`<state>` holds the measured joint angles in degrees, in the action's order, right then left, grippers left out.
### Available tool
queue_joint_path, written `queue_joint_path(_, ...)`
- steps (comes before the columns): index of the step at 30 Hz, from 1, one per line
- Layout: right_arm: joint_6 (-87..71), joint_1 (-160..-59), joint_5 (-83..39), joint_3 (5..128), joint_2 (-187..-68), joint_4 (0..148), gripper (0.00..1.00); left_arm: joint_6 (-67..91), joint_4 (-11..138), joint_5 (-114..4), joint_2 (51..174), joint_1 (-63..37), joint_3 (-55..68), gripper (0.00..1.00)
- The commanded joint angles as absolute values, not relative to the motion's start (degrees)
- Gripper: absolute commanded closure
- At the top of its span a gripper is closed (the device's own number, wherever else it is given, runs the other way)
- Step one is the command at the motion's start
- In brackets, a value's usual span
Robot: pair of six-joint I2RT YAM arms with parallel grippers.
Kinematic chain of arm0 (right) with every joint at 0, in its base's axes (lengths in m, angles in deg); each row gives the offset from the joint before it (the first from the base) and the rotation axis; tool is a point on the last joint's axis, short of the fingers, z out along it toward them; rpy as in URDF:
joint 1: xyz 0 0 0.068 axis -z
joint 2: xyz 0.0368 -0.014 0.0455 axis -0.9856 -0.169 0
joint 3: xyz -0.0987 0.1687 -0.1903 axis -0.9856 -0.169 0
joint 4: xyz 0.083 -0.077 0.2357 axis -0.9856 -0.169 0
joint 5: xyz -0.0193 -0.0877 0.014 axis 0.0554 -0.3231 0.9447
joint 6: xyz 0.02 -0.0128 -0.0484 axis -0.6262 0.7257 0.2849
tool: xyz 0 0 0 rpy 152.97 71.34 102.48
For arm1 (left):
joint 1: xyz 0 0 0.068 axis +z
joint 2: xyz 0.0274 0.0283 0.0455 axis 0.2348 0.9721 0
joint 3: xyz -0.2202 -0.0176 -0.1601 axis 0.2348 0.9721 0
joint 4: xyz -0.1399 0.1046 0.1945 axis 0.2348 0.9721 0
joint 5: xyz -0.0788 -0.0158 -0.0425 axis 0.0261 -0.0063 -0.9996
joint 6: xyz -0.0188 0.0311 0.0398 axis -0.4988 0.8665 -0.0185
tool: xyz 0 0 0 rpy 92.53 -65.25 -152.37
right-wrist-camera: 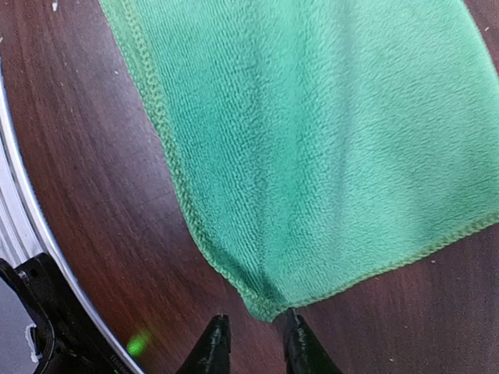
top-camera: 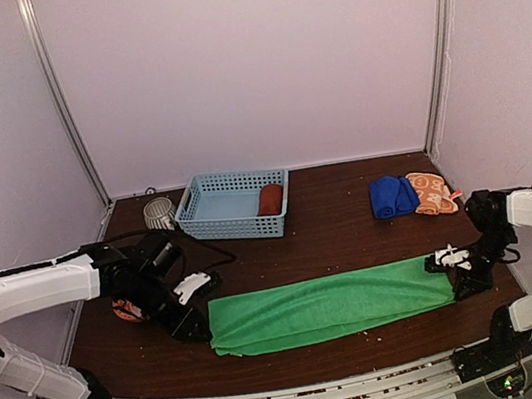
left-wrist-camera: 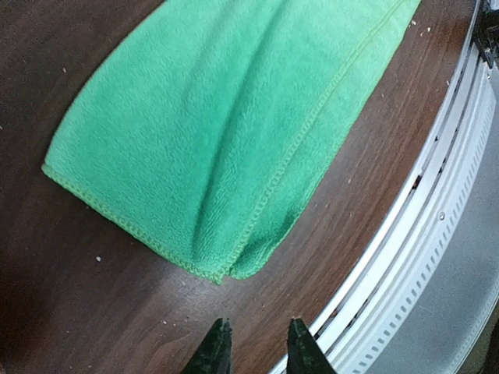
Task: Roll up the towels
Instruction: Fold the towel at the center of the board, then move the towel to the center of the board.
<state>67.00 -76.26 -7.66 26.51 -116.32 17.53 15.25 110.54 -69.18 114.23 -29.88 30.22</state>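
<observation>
As the green towel (top-camera: 329, 306) lies flat on the dark wooden table (top-camera: 353, 236), folded to one long strip, each of its short ends is met by one gripper. At the towel's left end the left gripper (left-wrist-camera: 256, 347) points at the folded corner. In the left wrist view this corner is just ahead of the fingertips (left-wrist-camera: 217, 347) and apart from them, with bare wood between. The two fingers stand a little open, the table shows through the narrow gap, and they hold nothing.

At the towel's right end the right gripper (right-wrist-camera: 253, 343) is also low over the table. Here the towel's corner comes down almost to the tips, very near to one finger, but whether it touches I cannot tell. These fingers too are slightly parted, and nothing is between them.

Behind the green towel's right end, well apart from it, lie a rolled blue towel (top-camera: 392, 196) and an orange patterned towel (top-camera: 432, 191), touching each other. Behind the green towel's left half stands a light blue basket (top-camera: 235, 227) with a rolled rust-red towel (top-camera: 270, 199) in its right part
</observation>
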Motion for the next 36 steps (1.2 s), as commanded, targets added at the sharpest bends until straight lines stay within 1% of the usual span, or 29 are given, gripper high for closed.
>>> queue_joint_path(1,66.3,-75.9,-4.3,33.4,-113.8,14.4,0.71,16.5,110.6,-64.8,115.1,-29.7,25.6,0.75)
queue_joint_path(4,60.9,-75.9,0.7,37.0,-115.7,18.7,0.65,14.1,109.9,-60.0,122.9,-29.4,20.1,0.79)
queue_joint_path(6,54.2,-75.9,1.0,38.4,-118.4,23.8,0.64,11.0,107.4,-58.0,127.3,-29.3,17.7,0.82)
queue_joint_path(10,45.2,-75.9,0.1,41.3,-126.1,29.5,0.66,5.5,101.6,-56.6,132.6,-28.9,14.9,0.87)
queue_joint_path(13,42.8,-75.9,1.2,41.5,-130.0,31.7,0.68,3.9,99.5,-52.8,135.8,-28.7,14.2,0.9)
queue_joint_path(20,40.5,-76.3,2.5,39.7,-134.6,35.3,0.69,3.0,96.4,-50.3,139.0,-28.7,15.3,0.91)
queue_joint_path(24,39.5,-76.6,-0.2,39.4,-137.7,37.2,0.69,2.7,96.3,-46.9,139.9,-28.3,16.0,0.91)
queue_joint_path(30,36.1,-76.8,-4.9,40.7,-142.7,41.2,0.71,2.9,95.1,-45.7,142.6,-26.2,15.9,0.91)
queue_joint_path(36,32.0,-76.8,-10.4,43.4,-145.9,44.9,0.73,6.1,94.5,-41.0,149.5,-25.1,8.4,0.92)
